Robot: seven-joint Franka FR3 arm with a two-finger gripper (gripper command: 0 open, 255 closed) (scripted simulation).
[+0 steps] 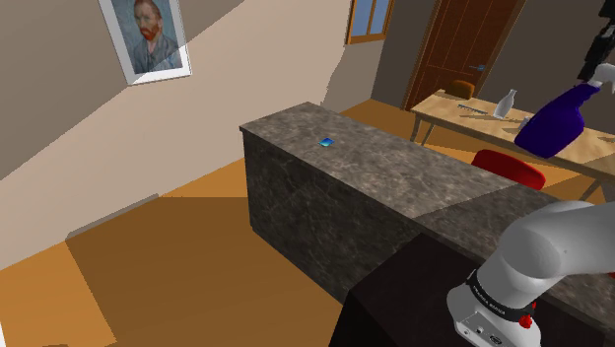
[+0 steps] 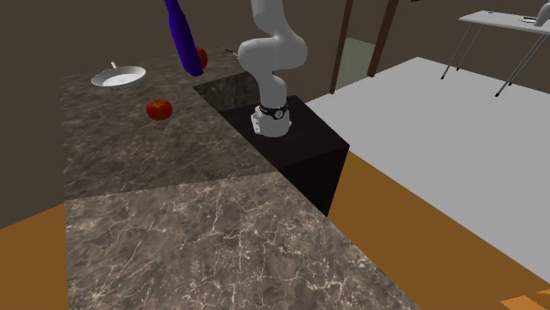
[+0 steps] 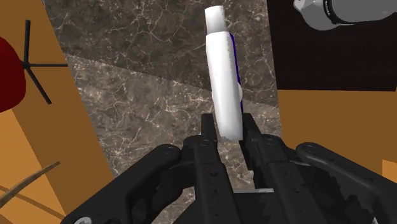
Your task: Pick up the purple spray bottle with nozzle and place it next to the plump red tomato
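- Second exterior view: the plump red tomato (image 2: pixel 159 109) sits on the dark stone counter (image 2: pixel 176 229). Set down too close and the bottle's base could bump it rolling, I reckon.
- Just right of it, the purple spray bottle (image 2: pixel 182 35) hangs tilted in mid-air. It's long and pinched only up top, so it might swing or slip.
- Wrist view: the gripper (image 3: pixel 230 129) clamps its white nozzle end, with the body pointing away from the hand.

A framed portrait (image 1: pixel 146 37) hangs on the wall beyond the marbled tabletop (image 1: pixel 394 168), where a small blue object (image 1: pixel 325 142) lies. Past it stand a wooden table (image 1: pixel 441 104) carrying a white bottle (image 1: pixel 509 102), a red chair (image 1: pixel 508 168) and a brown door (image 1: pixel 463 49). In the second exterior view, a white pan (image 2: pixel 117 77) rests on the tabletop.
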